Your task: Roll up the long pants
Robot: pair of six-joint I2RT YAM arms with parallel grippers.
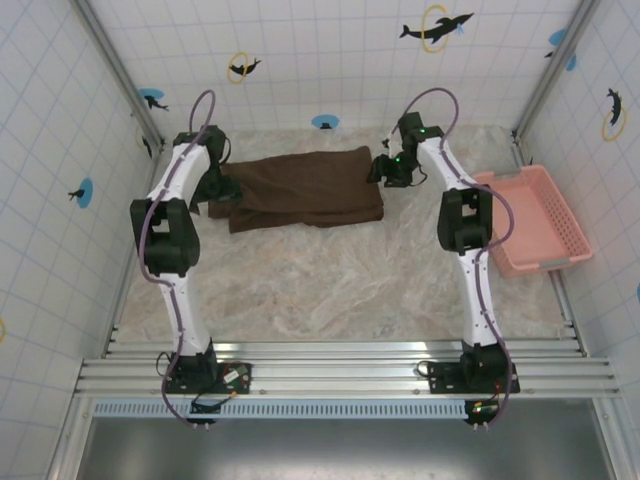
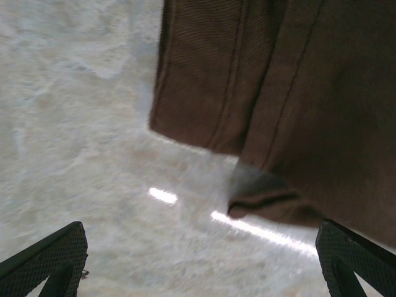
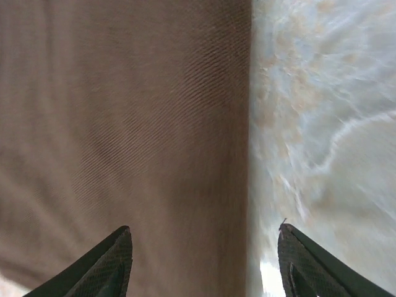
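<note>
**Pants lie sideways between our two open grippers**

The long pants [image 1: 305, 188] lie folded on the far part of the table [image 1: 330, 290]. Their long way runs left to right. Our left gripper [image 2: 199, 229] hangs by the left end, fingers wide apart and empty. Our right gripper [image 3: 204, 229] hangs over the right edge, also apart and empty. Both are about as near, so we could roll from either end.

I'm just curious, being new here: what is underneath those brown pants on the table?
The long pants lie flat on the marbled table, whose top shows around them. At their left end a lower fabric layer peeks out. Anything else beneath is hidden by the cloth.
</note>
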